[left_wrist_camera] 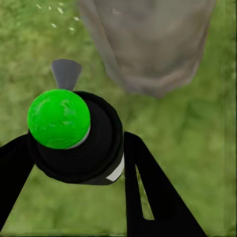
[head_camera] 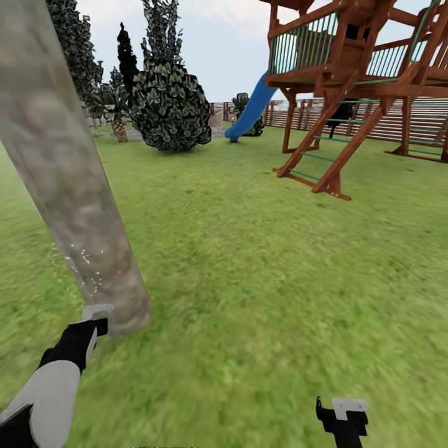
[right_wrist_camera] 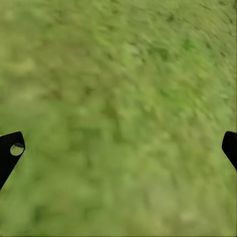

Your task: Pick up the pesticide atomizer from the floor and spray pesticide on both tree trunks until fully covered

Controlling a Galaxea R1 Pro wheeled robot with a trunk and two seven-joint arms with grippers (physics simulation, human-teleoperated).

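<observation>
A thick mottled grey-tan tree trunk [head_camera: 68, 180] leans across the left of the head view, its base [left_wrist_camera: 148, 49] close in front of my left gripper. The left gripper [left_wrist_camera: 74, 153] is shut on the pesticide atomizer [left_wrist_camera: 74, 138], a black bottle with a green ball top [left_wrist_camera: 58, 118] and a grey nozzle [left_wrist_camera: 65, 73]. In the head view the nozzle [head_camera: 98, 311] sits right at the trunk's foot. White pesticide specks [head_camera: 84, 264] float on the lower trunk and over the grass [left_wrist_camera: 54, 12]. My right gripper [right_wrist_camera: 118, 148] hangs open over bare grass, low at the right [head_camera: 342, 418].
A wooden play tower [head_camera: 354, 81] with a blue slide [head_camera: 252, 109] stands at the back right before a slat fence [head_camera: 386, 121]. A round dark bush [head_camera: 169, 106] and a short palm [head_camera: 115, 112] stand at the back left. Open lawn [head_camera: 267, 267] lies ahead.
</observation>
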